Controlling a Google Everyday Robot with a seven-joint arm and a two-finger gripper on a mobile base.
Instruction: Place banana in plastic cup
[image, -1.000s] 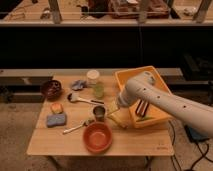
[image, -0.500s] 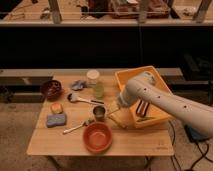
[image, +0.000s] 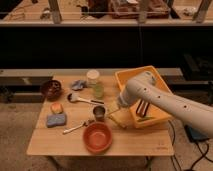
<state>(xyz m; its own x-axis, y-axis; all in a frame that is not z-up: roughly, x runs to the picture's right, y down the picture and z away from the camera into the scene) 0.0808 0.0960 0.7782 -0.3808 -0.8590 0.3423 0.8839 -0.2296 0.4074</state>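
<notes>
The banana (image: 119, 121) is a slender pale-yellow piece lying on the wooden table (image: 145, 144), between the short metal cup (image: 99, 112) and the yellow bin (image: 150, 80). My gripper (image: 113, 112) is at the end of the white arm (image: 165, 102), low over the banana's left end and just right of the metal cup. The plastic cup (image: 94, 84) stands upright at the back middle of the table, greenish below and whitish above, well behind my gripper.
An orange bowl (image: 97, 137) sits at the front, with a metal spoon (image: 76, 127) to its left. A dark-headed brush (image: 82, 99), a brown bowl (image: 51, 89), a bluish cloth (image: 78, 84), a blue sponge (image: 56, 120) and a small orange item (image: 56, 107) lie on the left.
</notes>
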